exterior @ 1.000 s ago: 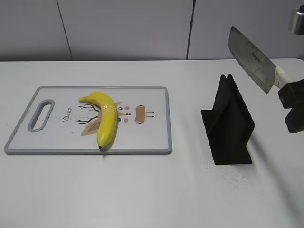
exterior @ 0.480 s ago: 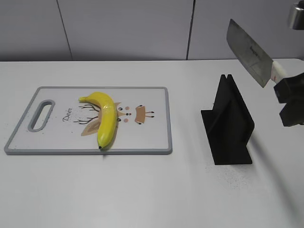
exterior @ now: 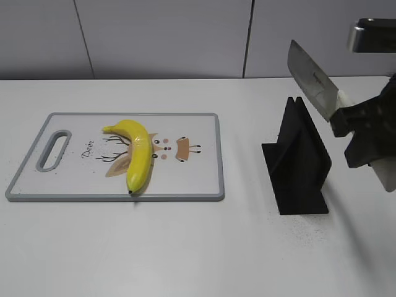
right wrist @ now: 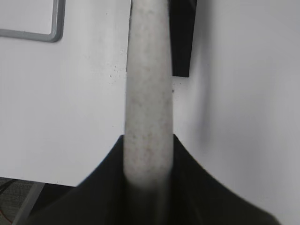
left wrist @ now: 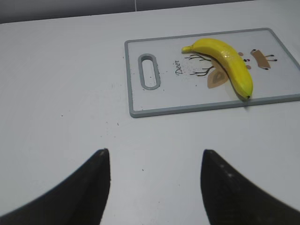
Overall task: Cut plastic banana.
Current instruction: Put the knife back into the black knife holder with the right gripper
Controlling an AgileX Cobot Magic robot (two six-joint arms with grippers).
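We find the right gripper (exterior: 362,127) clamped on the cleaver (exterior: 311,80), aloft above the black stand (exterior: 297,158). The plastic banana (exterior: 137,151) lies on the cutting board (exterior: 198,185) near the middle, long axis twelve-to-six. The left gripper (left wrist: 154,180) stands wide, empty.

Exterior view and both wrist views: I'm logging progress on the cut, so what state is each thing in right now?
Banana: whole, uncut, lying on the board.
Board: flat on the table, holding only the banana.
Knife: lifted in the air, blade tilted, above the stand.
Stand: upright, empty.
Right pincer: shut on the knife handle.
Left pincer: open, empty, short of the board.
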